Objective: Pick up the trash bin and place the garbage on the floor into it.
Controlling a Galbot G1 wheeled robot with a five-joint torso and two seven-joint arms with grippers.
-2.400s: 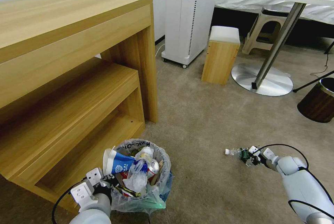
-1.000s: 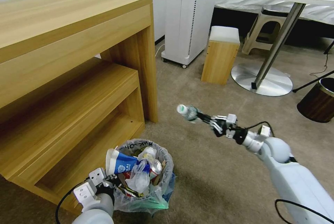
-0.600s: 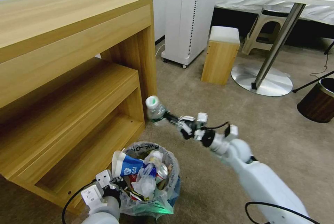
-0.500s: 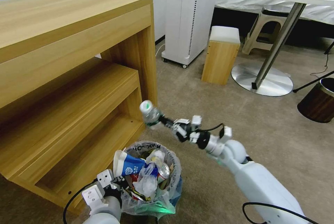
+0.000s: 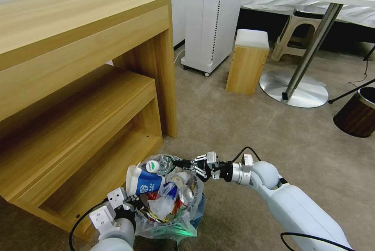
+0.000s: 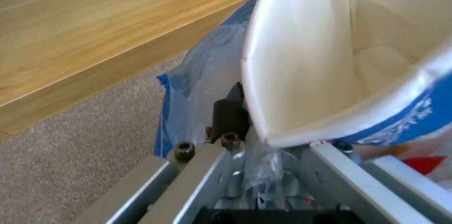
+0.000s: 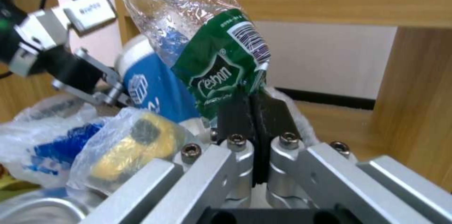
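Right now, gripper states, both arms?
Left gripper: shut on the trash bin rim and bag.
Right gripper: shut on the plastic bottle, over the bin.

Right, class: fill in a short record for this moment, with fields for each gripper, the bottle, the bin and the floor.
left gripper: shut on the trash bin at its left rim
right gripper: over the bin's far rim, shut on the plastic bottle
plastic bottle: crushed, green label, white cap, lying above the heaped litter
trash bin: piled high; blue-white paper cup on top
floor: beige carpet
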